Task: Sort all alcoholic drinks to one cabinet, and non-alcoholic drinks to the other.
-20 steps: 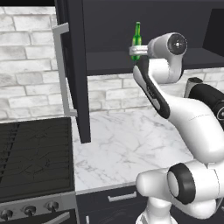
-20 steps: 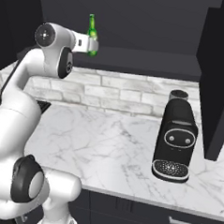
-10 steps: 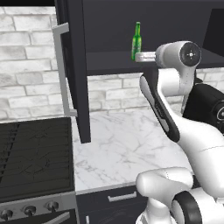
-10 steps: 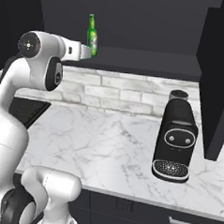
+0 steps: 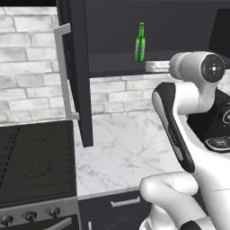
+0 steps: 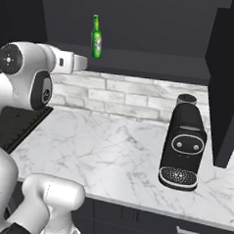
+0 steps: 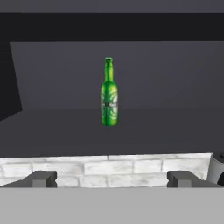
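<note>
A white brick wall backs a marbled worktop, and above it hangs the open dark cabinet with its door swung out on the left base view. You have the green beer bottle standing upright on the cabinet shelf, free of any grip, at about 12 o'clock in the hand view. The pincer sits well short of it with both tips spread wide and nothing between them. In the right base view the hand points toward the shelf from roughly 9 o'clock of the bottle.

The black coffee machine stands on the worktop at 4 o'clock in that view, just left of the second door.

From here, watch three things. The bottle looks close to the shelf's front edge in the left base view, though the angle makes that hard to judge; a brush from the wrist on the way out could tip it off. The open door beside the stove can catch the elbow if you swing wide. The other drinks need finding before you drive the base, and the machine may block a low reach.
</note>
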Controlling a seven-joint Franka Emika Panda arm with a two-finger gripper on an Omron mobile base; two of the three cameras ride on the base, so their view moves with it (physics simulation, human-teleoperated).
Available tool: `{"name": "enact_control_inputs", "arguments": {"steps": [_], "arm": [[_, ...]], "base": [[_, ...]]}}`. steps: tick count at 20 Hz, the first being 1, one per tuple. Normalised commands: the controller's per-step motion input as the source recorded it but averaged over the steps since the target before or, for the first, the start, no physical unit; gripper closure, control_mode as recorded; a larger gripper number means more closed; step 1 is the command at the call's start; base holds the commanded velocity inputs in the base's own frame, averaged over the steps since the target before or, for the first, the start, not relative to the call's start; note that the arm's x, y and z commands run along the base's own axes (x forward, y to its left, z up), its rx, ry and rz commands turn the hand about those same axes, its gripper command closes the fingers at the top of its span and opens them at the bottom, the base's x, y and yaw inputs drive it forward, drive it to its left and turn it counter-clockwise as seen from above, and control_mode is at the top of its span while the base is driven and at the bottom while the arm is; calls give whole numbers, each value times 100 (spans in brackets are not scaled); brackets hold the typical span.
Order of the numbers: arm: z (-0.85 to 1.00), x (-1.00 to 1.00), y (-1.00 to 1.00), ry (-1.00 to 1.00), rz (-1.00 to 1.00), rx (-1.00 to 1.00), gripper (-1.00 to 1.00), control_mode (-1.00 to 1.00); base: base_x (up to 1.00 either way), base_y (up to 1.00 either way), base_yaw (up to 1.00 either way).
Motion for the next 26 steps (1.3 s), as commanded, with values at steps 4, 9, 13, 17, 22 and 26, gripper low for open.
{"name": "enact_control_inputs", "arguments": {"steps": [4,9,13,17,22,26], "arm": [[6,-57,0,-2,0,0,-100,-100],[9,-49,0,-5,0,0,-100,-100],[10,-43,0,-5,0,0,-100,-100],[6,-41,0,-2,0,0,-100,-100],[3,-35,0,0,0,0,-100,-100],[1,-28,0,0,0,0,-100,-100]], "base": [[0,0,0],[0,0,0],[0,0,0],[0,0,0],[0,0,0],[0,0,0]]}}
